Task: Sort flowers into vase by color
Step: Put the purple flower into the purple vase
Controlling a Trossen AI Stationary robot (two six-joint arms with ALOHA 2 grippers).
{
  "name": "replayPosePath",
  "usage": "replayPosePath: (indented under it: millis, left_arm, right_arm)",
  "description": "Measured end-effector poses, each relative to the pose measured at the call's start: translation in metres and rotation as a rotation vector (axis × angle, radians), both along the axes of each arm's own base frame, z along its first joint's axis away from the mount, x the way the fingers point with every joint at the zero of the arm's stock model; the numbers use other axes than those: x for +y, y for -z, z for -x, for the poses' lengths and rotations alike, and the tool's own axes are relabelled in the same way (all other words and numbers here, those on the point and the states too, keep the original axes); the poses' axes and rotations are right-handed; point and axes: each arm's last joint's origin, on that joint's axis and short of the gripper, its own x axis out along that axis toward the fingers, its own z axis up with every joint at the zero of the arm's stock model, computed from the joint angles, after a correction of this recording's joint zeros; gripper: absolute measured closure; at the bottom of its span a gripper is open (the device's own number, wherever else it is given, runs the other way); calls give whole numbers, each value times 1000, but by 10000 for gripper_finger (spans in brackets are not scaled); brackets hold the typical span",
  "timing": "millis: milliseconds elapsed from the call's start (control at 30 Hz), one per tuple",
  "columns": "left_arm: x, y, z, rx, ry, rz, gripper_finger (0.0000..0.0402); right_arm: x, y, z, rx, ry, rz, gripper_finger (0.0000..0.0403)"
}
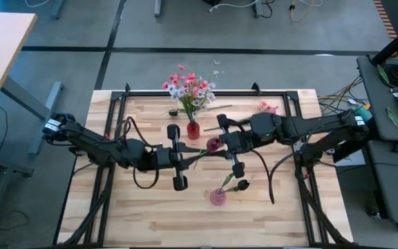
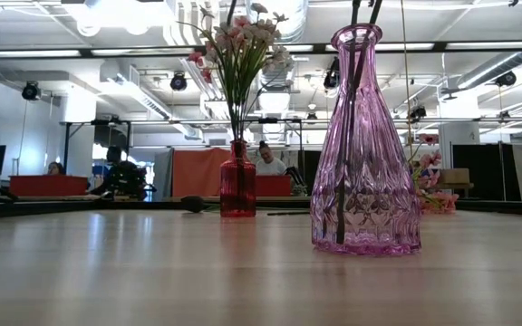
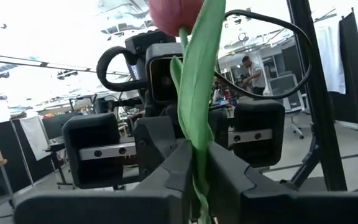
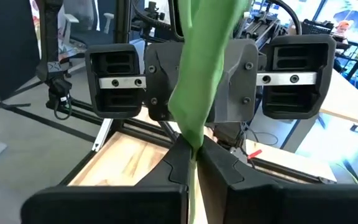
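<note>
Now | left jaws (image 3: 197, 174), right jaws (image 4: 193, 163) both clamped on red tulip (image 1: 213, 144) | mid-table

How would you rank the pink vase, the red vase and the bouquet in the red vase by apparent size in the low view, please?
1. Pink vase: looks largest, though it stands nearest the camera, so this may mislead.
2. Bouquet.
3. Red vase: smallest; the bouquet's top is cut off, so it may outsize this by more.
</note>
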Motion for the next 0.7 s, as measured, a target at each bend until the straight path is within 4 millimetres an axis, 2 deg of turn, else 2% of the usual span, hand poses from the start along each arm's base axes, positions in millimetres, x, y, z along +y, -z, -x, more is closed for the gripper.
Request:
replayPosePath:
  millis: [100, 233, 333, 467, 600, 700]
  left_arm:
    - [0, 1, 1, 25, 1, -8, 339]
    - [2, 1, 5, 86, 5, -8, 268]
    - [5, -4, 13, 126, -17, -4, 212]
    - [10, -3, 28, 267, -58, 22, 159]
    - [15, 12, 44, 483, -32, 138, 138]
    - [12, 37, 47, 624, -7, 190, 135]
  right_arm:
    - [0, -1, 1, 0, 1, -10, 393]
    - [-2, -3, 8, 24, 18, -25, 393]
    - [-6, -8, 22, 59, 102, -20, 393]
    - [-15, -20, 54, 97, 242, -16, 393]
    - [-20, -18, 84, 148, 326, -74, 393]
    - [-19, -8, 96, 163, 399, -82, 393]
